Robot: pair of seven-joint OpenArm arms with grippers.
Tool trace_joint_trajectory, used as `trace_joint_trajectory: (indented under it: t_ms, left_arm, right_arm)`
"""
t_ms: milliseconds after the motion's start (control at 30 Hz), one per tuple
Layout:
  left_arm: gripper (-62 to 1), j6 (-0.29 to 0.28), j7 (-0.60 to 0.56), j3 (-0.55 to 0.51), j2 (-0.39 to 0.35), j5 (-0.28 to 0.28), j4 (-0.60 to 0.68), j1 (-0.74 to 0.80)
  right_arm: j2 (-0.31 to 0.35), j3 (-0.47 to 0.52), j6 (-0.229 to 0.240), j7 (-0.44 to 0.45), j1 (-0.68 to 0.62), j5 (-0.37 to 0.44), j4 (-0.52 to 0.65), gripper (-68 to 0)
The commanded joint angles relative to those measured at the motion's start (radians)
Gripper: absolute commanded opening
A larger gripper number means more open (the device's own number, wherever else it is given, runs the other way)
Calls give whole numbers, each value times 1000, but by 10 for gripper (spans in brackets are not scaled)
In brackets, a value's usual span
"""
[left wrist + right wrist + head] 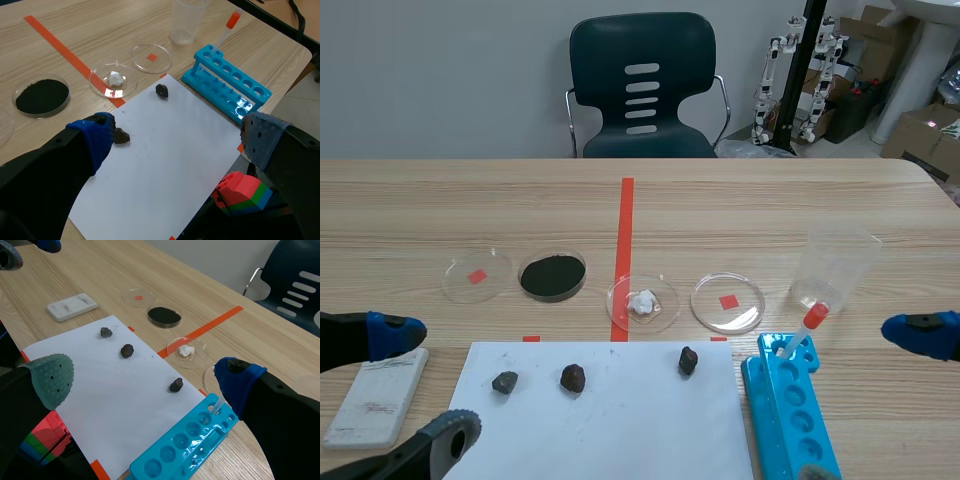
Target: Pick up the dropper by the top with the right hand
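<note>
On the wooden table lies a white paper sheet, a blue plastic tube rack at its three o'clock. The left gripper and right gripper gape wide, empty. The clear orange-bulbed plastic dropper stands in the rack's twelve-o'clock hole, leaning toward one o'clock.

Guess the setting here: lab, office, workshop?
Probably a robotics lab staged as a chemistry bench: petri dishes, a dropper in a blue tube rack, a plastic beaker, and small humanoid robots by the back wall.
</note>
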Motion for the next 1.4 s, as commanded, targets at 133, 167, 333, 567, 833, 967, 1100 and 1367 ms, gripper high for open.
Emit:
trace_joint_trajectory:
  t_ms: [133, 167, 333, 567, 833, 967, 1100, 1367]
  left_arm:
    - [-84, -3, -14, -3, 5, -11, 13, -6]
    - [-84, -3, -14, -3, 5, -11, 13, -6]
    - [-84, -3, -14, -3, 5, -11, 13, -6]
    - [-84, -3, -14, -3, 5, -11, 13, -6]
    - [-84, -3, -14, -3, 5, -11, 13, -6]
    - [-84, -3, -14, -3, 5, -11, 13, -6]
    - [-84, -3, -14, -3, 5, -11, 13, -6]
    - [-84, -3, -14, -3, 5, -11, 13, -6]
  right_arm:
    - [0, 7, 0, 11, 6, 11, 8, -89]
    - [0, 7, 0, 11, 6, 11, 8, -89]
    - [0, 7, 0, 32, 6, 11, -9, -89]
    - [0, 7, -20, 120, 15, 11, -111, -89]
    - [-1, -19, -19, 203, 158, 35, -293, -89]
    - [-2, -61, -19, 201, 251, 38, -361, -89]
    - [-8, -119, -19, 203, 357, 38, -435, -89]
    - [-92, -189, -11, 203, 540, -2, -550, -89]
